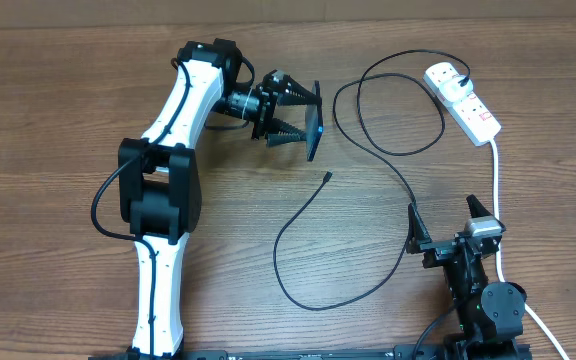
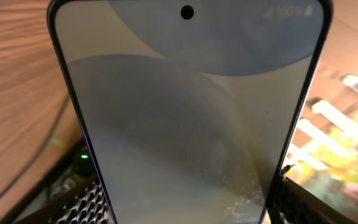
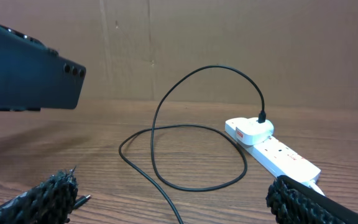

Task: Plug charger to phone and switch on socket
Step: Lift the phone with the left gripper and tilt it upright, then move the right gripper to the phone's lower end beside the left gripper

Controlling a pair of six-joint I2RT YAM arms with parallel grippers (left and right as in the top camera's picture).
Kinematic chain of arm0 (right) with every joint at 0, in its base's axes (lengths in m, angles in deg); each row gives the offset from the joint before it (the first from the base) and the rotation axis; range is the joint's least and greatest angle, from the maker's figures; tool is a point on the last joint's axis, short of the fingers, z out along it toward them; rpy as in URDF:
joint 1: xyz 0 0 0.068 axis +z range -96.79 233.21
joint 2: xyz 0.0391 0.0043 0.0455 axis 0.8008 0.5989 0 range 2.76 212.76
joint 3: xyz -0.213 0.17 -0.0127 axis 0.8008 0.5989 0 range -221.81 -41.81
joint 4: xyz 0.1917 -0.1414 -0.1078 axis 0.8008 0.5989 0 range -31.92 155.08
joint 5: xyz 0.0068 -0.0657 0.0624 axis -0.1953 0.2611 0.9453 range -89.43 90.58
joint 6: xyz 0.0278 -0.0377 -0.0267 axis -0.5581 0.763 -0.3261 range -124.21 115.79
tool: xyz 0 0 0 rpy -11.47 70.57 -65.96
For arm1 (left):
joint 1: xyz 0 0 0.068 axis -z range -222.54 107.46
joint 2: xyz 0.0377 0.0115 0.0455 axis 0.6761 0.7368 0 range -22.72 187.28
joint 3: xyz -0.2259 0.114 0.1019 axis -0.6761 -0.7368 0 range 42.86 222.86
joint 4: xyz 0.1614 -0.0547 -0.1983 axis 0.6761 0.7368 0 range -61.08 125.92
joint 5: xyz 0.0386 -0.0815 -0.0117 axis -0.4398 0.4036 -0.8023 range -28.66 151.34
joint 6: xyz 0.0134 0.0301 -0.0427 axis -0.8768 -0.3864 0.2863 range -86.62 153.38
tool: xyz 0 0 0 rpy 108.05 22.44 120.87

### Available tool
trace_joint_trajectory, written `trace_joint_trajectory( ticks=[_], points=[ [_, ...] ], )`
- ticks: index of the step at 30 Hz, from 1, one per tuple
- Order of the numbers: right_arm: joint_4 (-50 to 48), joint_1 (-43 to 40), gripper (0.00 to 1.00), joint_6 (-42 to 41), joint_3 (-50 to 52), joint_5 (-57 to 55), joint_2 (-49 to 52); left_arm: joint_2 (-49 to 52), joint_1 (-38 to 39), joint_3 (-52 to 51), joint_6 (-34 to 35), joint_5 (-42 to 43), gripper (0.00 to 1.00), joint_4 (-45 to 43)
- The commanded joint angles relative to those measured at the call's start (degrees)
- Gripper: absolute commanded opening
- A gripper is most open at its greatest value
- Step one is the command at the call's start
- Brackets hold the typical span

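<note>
A wooden table (image 1: 58, 100) with a warm brown, streaky grain spreads beneath the left gripper (image 1: 306, 118) and the right gripper (image 1: 443, 212) and runs on past both to either side. Beyond the right gripper, at the table's far edge, a plain tan wall (image 3: 241, 43) rises flat (it may be a board; a few small dark specks mark it) under soft, even light. To the right of the left gripper, its own view shows only a bright blurred patch (image 2: 340, 143) of white and yellow-green.
</note>
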Motion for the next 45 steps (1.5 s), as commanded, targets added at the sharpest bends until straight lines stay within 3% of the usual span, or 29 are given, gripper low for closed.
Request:
trace_joint_trajectory(
  ticks=[1,7,15,18,20,24,27,29,32,39,42,45],
  points=[
    [-0.31,-0.04,1.00,-0.28,0.59,-0.55,-0.37,0.59,-1.01,1.73,1.57,8.02,0.72,0.07],
    [-0.31,-0.04,1.00,-0.31,0.59,-0.55,-0.37,0.59,-2.01,1.73,8.02,8.04,0.72,0.37],
    [-0.76,-0.04,1.00,-0.35,0.59,1.49,-0.37,0.59,-3.32,1.73,8.35,8.04,0.73,4.85],
    [-2.03,-0.04,1.00,-0.35,0.59,16.09,-0.37,0.59,-3.58,1.73,8.35,8.04,0.73,5.11],
    [-2.64,-0.04,1.00,-3.41,0.59,33.31,-0.37,0.59,-3.63,1.73,8.33,8.04,0.73,5.11],
    [-16.59,-0.04,1.00,-12.85,0.59,50.86,-0.37,0.59,-3.63,1.73,8.28,8.02,0.73,5.11],
    [-33.14,-0.04,1.00,-23.30,0.13,51.54,-0.35,0.59,-3.63,1.73,8.31,8.02,0.73,5.14],
    [-37.90,-0.07,1.00,-25.70,-2.19,50.53,-0.35,0.59,-3.61,1.73,8.31,8.02,0.72,5.14],
    [-30.38,-0.17,1.00,-25.31,-9.88,47.19,0.39,0.59,-3.61,1.73,8.33,8.02,0.72,5.14],
    [19.85,-0.17,1.00,-7.96,-40.79,34.29,16.20,0.59,-3.61,1.73,8.35,8.00,0.72,5.38],
    [28.87,-0.13,1.00,-5.73,-49.70,35.67,24.76,0.59,-3.61,1.73,8.35,8.00,0.72,5.38],
    [29.18,-0.11,1.00,-13.35,-53.42,47.58,31.21,0.59,-3.61,1.73,8.33,8.00,0.72,5.55]
  ],
)
